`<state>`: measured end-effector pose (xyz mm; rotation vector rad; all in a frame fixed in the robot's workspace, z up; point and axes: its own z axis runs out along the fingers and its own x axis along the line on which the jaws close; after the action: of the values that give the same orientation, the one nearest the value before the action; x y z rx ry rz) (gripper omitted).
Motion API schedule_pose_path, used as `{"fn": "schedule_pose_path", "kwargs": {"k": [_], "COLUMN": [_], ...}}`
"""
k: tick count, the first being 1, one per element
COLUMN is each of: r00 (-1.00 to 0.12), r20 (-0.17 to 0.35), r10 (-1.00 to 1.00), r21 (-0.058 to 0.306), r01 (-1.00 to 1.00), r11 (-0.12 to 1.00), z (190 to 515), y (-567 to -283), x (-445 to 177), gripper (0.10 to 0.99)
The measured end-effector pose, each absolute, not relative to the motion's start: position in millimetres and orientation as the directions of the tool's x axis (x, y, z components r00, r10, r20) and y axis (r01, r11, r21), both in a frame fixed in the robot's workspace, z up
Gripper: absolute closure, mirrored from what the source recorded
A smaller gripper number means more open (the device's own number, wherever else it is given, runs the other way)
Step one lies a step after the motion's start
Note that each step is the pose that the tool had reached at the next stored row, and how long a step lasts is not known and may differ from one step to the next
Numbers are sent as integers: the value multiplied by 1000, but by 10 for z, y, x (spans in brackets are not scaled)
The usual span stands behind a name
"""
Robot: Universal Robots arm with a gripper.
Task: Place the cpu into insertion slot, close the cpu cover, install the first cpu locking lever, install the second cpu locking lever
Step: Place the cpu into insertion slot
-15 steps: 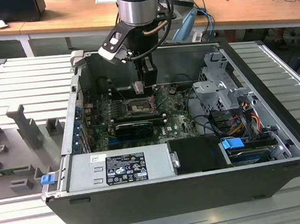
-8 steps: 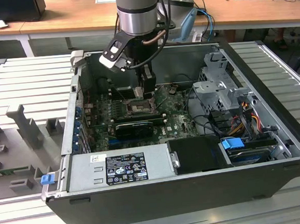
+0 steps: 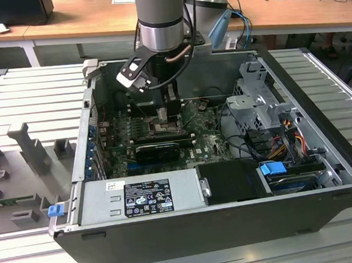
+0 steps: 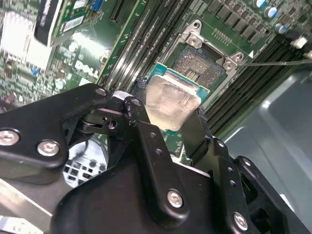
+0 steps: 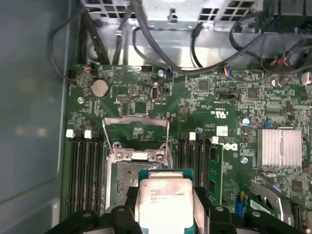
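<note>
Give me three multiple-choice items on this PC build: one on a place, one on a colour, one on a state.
1. Where is the cpu?
A. in a person's hand
B. in the claw, at the insertion slot
C. on the floor

2. What colour is the circuit board?
A. green
B. red
C. white

3. How is the cpu cover?
A. shut over the slot
B. swung open
C. bent in half

Answers:
1. B, as the claw grips the chip right by the slot.
2. A, as the board around the slot is green.
3. B, as its frame is flipped back off the bare slot.
</note>
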<state>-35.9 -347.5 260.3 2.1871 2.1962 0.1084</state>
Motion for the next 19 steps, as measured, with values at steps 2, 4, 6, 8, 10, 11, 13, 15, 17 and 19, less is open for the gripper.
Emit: {"fn": "schedule_pose_path", "kwargs": {"k": [2, 4, 6, 8, 10, 11, 13, 15, 17, 19], "r00": [21, 25, 25, 25, 25, 25, 25, 25, 26, 52], "r20": [21, 21, 21, 21, 21, 21, 21, 21, 21, 21], "r10": [1000, 999, 999, 999, 999, 999, 999, 999, 999, 998], "r21": [78, 78, 78, 78, 78, 78, 78, 78, 78, 78], "r01": [997, 997, 997, 997, 997, 997, 997, 997, 997, 996], "r11": [-22, -26, -26, -26, -26, -26, -26, -26, -27, -53], "z": [2578, 2572, 2570, 2566, 2559, 2554, 2546, 2540, 2528, 2510], "y": [-3473, -3455, -3446, -3440, -3435, -3433, -3427, -3425, -3421, -3420], "x": [-360, -362, -365, -372, -392, -403, -420, -428, -431, -431], "gripper": [557, 557, 557, 557, 557, 557, 557, 557, 557, 557]}}
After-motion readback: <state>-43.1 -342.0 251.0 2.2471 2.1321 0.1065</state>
